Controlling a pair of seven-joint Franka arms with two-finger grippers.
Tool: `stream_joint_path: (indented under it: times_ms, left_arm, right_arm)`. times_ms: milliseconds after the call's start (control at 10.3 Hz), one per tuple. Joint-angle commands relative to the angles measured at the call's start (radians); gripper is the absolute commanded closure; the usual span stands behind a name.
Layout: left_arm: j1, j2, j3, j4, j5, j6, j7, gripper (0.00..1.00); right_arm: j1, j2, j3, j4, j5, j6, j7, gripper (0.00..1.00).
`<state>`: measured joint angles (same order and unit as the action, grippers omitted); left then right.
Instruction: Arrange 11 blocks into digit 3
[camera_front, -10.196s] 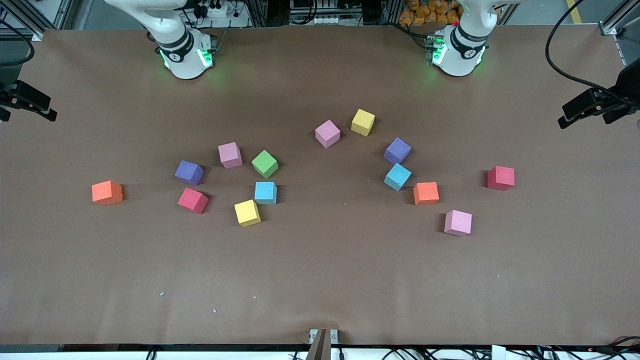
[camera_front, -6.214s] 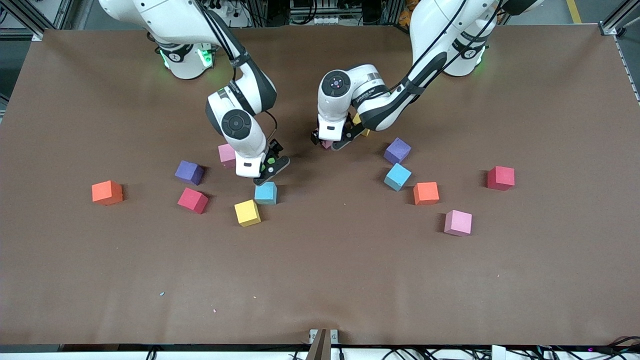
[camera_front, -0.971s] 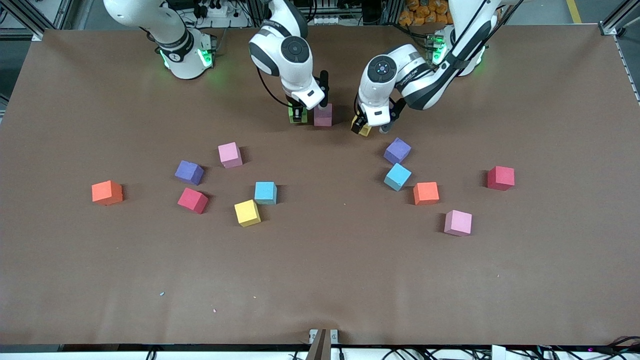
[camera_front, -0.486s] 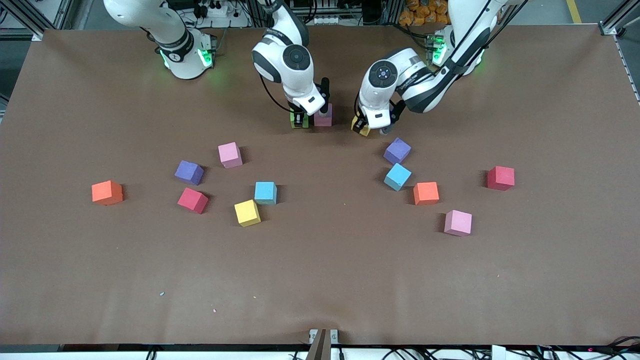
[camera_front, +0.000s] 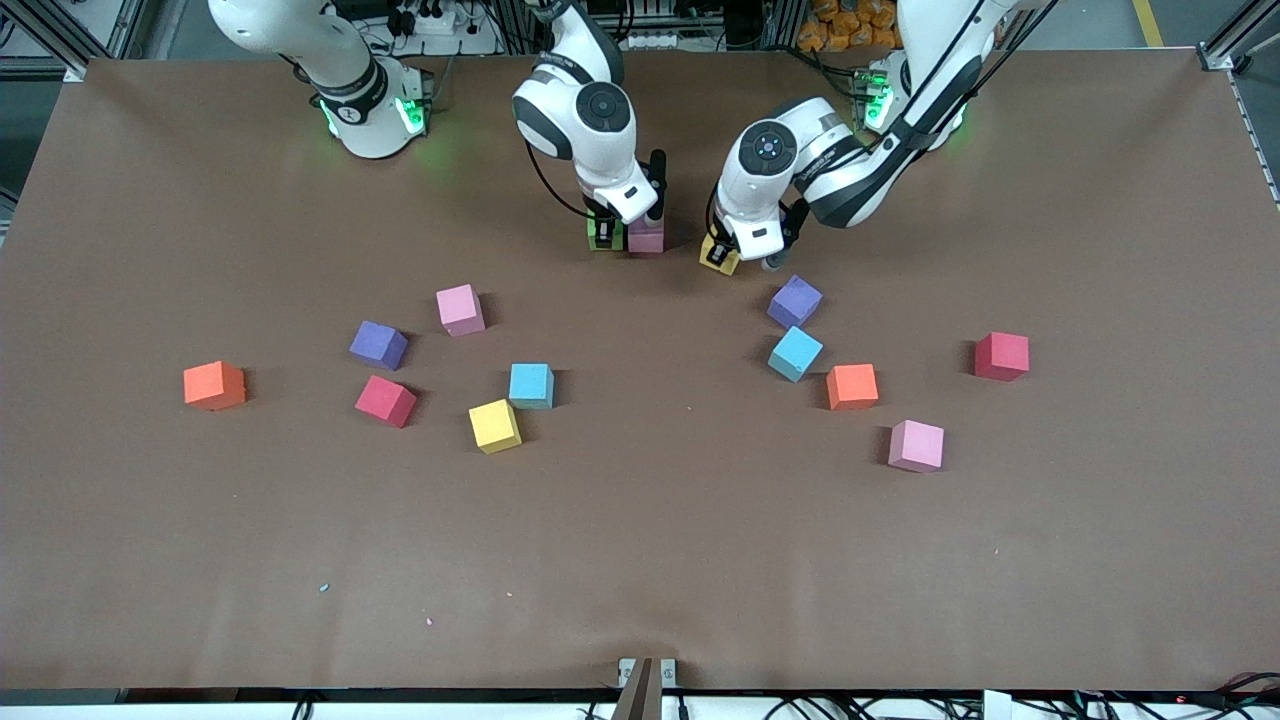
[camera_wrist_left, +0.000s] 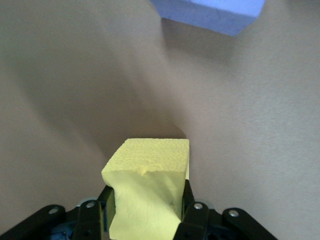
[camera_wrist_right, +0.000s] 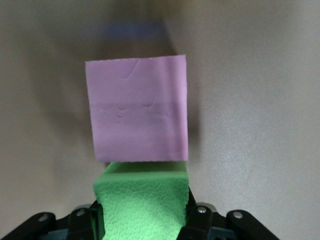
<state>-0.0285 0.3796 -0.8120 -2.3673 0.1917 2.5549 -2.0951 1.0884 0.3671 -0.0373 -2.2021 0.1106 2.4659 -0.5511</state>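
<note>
Green block (camera_wrist_right: 142, 200), clamped in the right gripper (camera_front: 605, 237) jaws, may shove the touching pink block (camera_wrist_right: 136, 109) askew; left gripper (camera_wrist_left: 146, 212) jaws pinch the yellow block (camera_wrist_left: 147, 192).

Two white Franka arms with glossy rounded shells, black joint bands and dark round joint caps; green lights glow at both bases. Black cables trail along the links. Each black gripper body carries silver screws beside its fingers, the wrist views show.

Brown table (camera_front: 640, 560), perhaps cables (camera_front: 1130, 130) alongside
</note>
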Motion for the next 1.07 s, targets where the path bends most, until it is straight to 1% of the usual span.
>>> stream_joint_path:
  times_ms: [0,291,388,583,777,971]
  left_arm:
    - [-0.004,-0.024,-0.007,0.013,-0.012,0.002,-0.074,1.00]
    - [-0.019,-0.018,-0.007,0.016,-0.018,0.011,-0.251,1.00]
    - [-0.036,-0.015,-0.007,0.014,-0.017,0.019,-0.282,1.00]
    - [-0.054,-0.013,-0.007,0.013,-0.018,0.039,-0.330,1.00]
    - [-0.062,-0.007,-0.007,0.013,-0.018,0.051,-0.364,1.00]
    - [-0.064,0.007,-0.006,0.011,-0.015,0.079,-0.422,1.00]
  right_arm:
    - [0.019,0.027,-0.006,0.035,-0.017,0.004,0.031,1.00]
    - [0.025,0.039,-0.006,0.042,-0.017,0.015,0.045,1.00]
    - [0.025,0.039,-0.006,0.044,-0.019,0.019,0.049,0.01]
    - [0.024,0.020,-0.006,0.041,-0.022,0.005,0.043,0.00]
    - [0.019,-0.054,-0.006,0.015,-0.020,-0.010,0.049,0.00]
    - [0.002,-0.130,-0.007,0.009,-0.020,-0.083,0.053,0.00]
